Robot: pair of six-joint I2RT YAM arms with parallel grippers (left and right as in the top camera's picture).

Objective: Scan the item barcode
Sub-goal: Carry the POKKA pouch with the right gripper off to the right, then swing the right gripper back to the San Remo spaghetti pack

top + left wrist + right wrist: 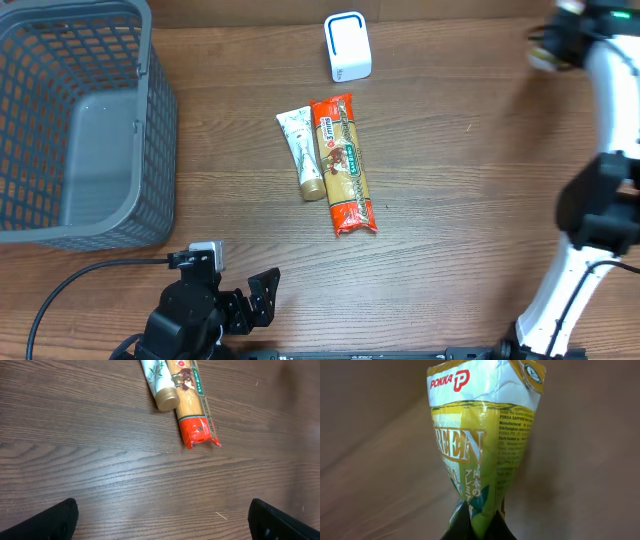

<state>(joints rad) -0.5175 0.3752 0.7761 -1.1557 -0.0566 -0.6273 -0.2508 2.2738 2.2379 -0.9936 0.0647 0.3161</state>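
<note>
Right gripper [479, 527] pinches the tea pack [480, 435] thin, far from the scanner [347, 47]; it could slip. Left gripper [162, 516] gapes wide.

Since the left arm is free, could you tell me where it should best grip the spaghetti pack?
Probably the pack at its near red end, from above, jaws across the narrow width: it lies flat, and only that end clears the tube.

Yellow-green Pokka carton [480, 445], seemingly crumpled
</note>
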